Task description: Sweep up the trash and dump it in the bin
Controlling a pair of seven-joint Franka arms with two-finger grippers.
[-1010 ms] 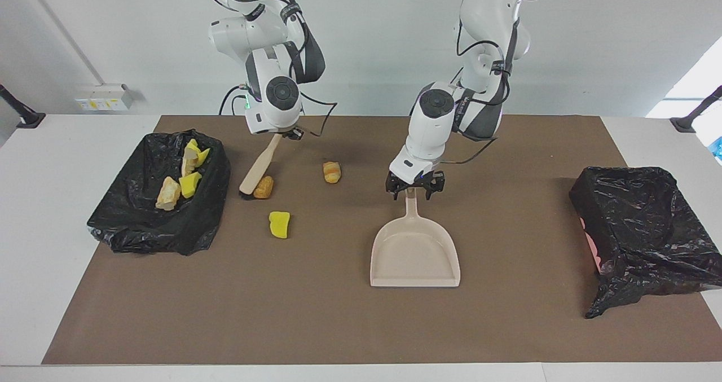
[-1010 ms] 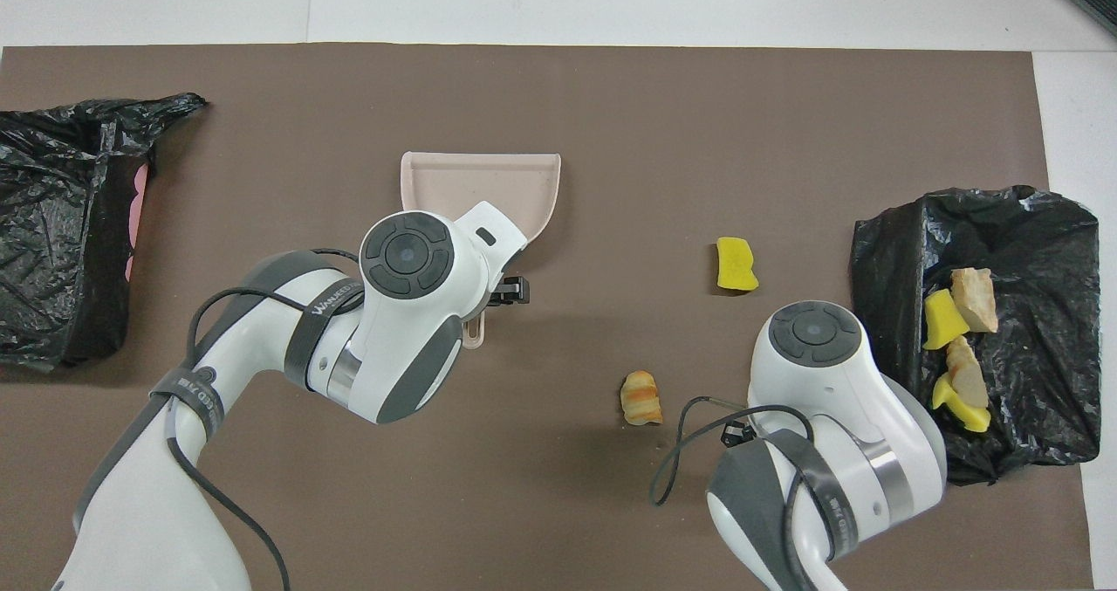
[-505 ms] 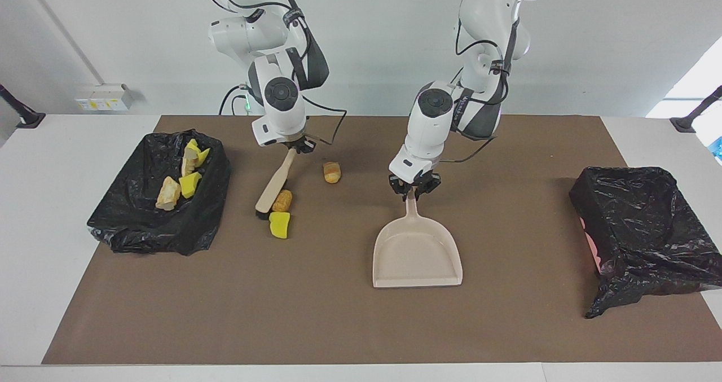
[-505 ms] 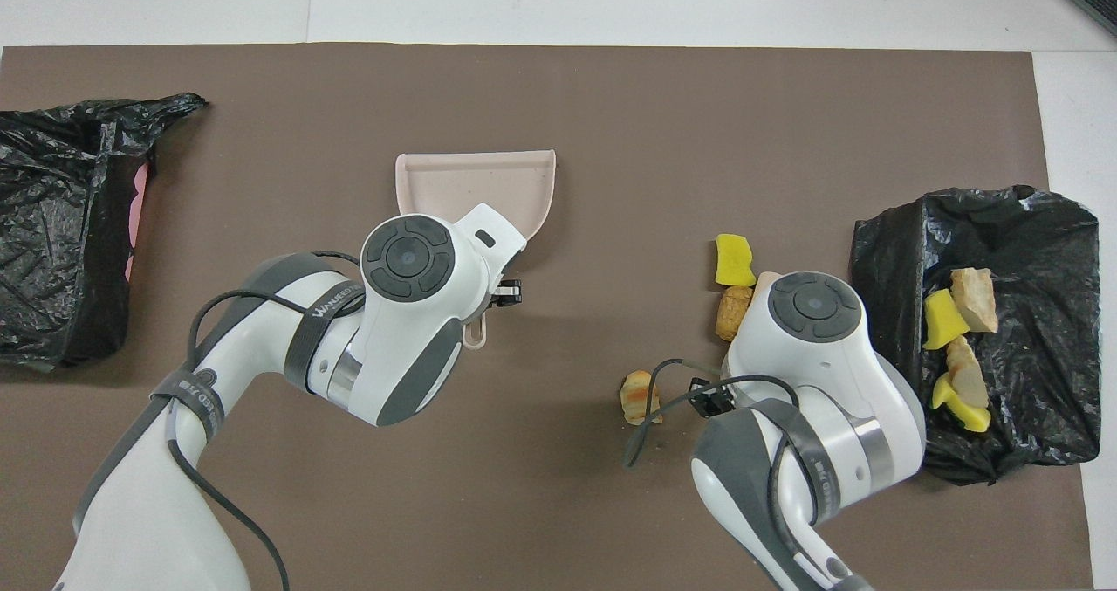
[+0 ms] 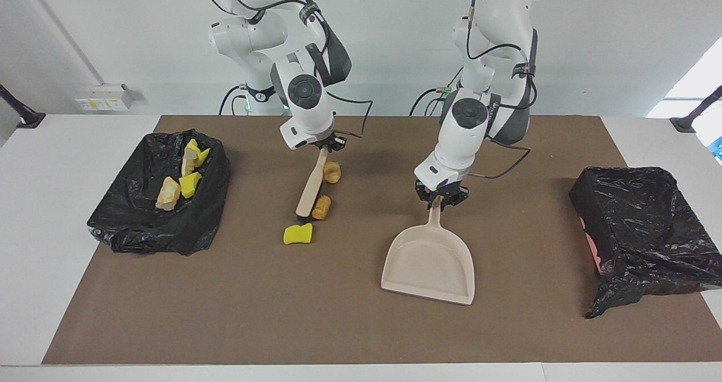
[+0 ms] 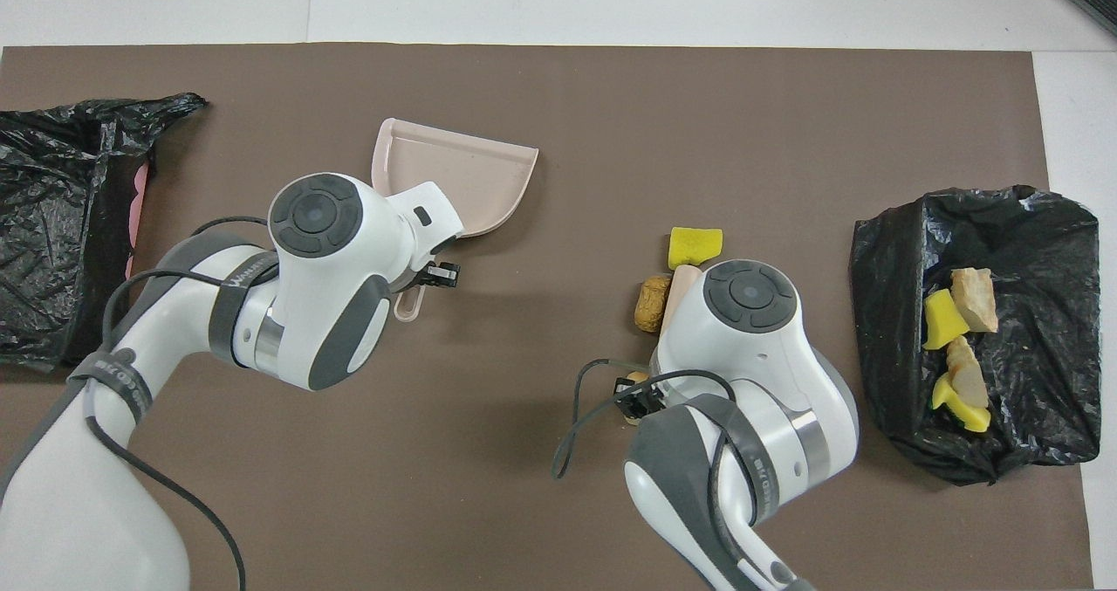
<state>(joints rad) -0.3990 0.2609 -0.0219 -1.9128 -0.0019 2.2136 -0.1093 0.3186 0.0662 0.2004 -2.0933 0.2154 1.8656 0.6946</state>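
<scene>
Grippers both clamped: my left gripper (image 5: 442, 197) grips the beige plastic dustpan (image 5: 430, 263), right gripper (image 5: 324, 144) the wooden brush (image 5: 311, 189); yellow foam chunk (image 5: 298, 233) mid-frame

trash (image 5: 298, 233): 3 scraps on mat | 4 in black bag (image 5: 121, 218)

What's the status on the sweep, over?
Right end effector shut on wooden brush. Left end effector shut on beige dustpan. Three scraps loose on mat.
</scene>
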